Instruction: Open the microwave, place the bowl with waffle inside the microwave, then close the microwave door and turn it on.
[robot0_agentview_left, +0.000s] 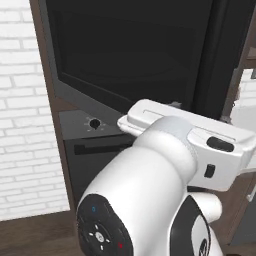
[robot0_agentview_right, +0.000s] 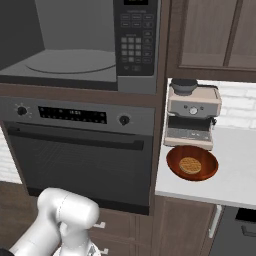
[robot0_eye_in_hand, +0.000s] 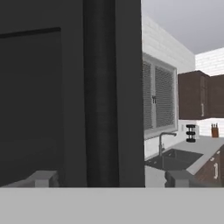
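Standing swung open, the door (robot0_agentview_left: 125, 55) left the microwave (robot0_agentview_right: 75, 60) cavity and turntable exposed. Bowl (robot0_agentview_right: 192, 163) with waffle (robot0_agentview_right: 190, 165) sat on the counter (robot0_agentview_right: 235, 170), just before the coffee machine (robot0_agentview_right: 192, 117). Gripper (robot0_eye_in_hand: 111, 178): fingertips spread wide astride the door's edge, seemingly gripping nothing.

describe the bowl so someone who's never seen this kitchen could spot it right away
Start at the black oven under the open microwave, then look right to the white counter. The bowl sits there just in front of the silver coffee machine. It is the shallow, glossy reddish-brown dish, the only one holding a round golden waffle.
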